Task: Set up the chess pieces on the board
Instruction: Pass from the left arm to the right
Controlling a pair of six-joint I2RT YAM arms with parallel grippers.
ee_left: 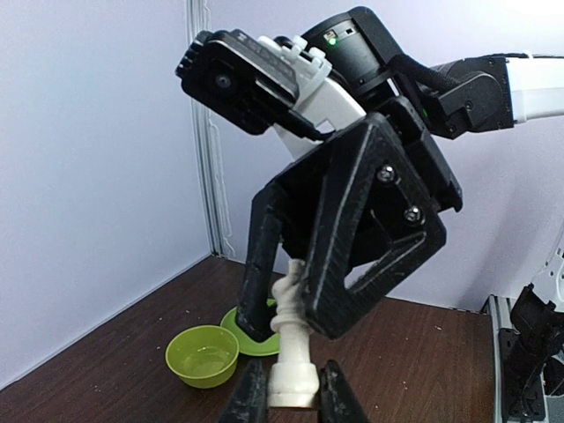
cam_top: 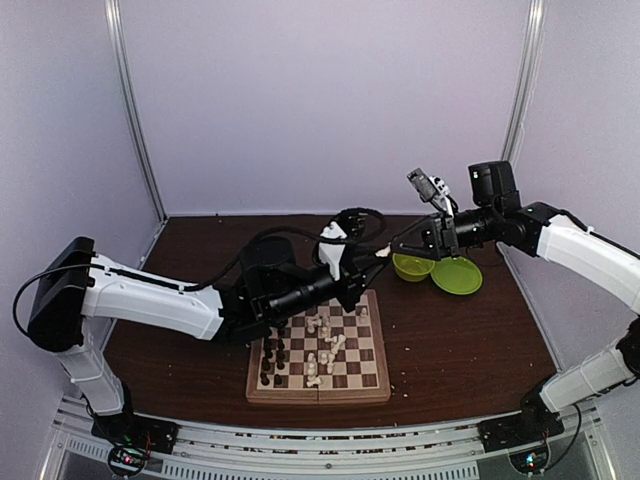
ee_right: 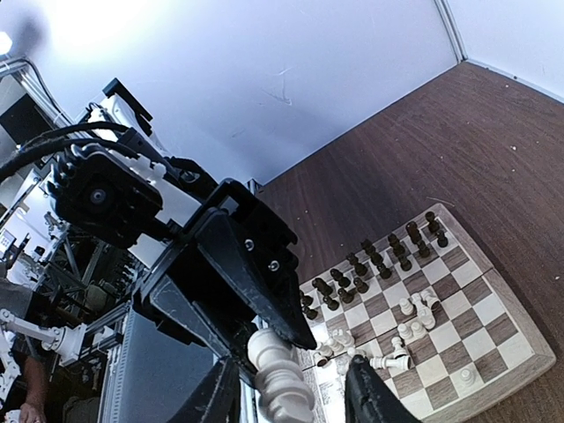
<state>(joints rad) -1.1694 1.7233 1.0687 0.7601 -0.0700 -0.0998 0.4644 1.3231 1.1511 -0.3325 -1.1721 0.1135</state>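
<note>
My left gripper (cam_top: 372,258) (ee_left: 291,394) is shut on the base of a tall cream-white chess piece (ee_left: 291,352) and holds it in the air above the board's far right corner. My right gripper (cam_top: 396,250) (ee_right: 286,392) is open, and its black fingers (ee_left: 352,238) stand on either side of the piece's top (ee_right: 280,379). The wooden board (cam_top: 372,388) (ee_right: 520,352) lies below. Dark pieces (cam_top: 271,355) (ee_right: 379,260) stand in two rows along its left side. Several cream pieces (cam_top: 325,350) (ee_right: 410,317) lie and stand scattered mid-board.
A green bowl (cam_top: 412,266) (ee_left: 203,355) and a green plate (cam_top: 457,275) (ee_left: 256,342) sit on the dark table to the right of and behind the board, just under the right arm. White walls enclose the table on three sides.
</note>
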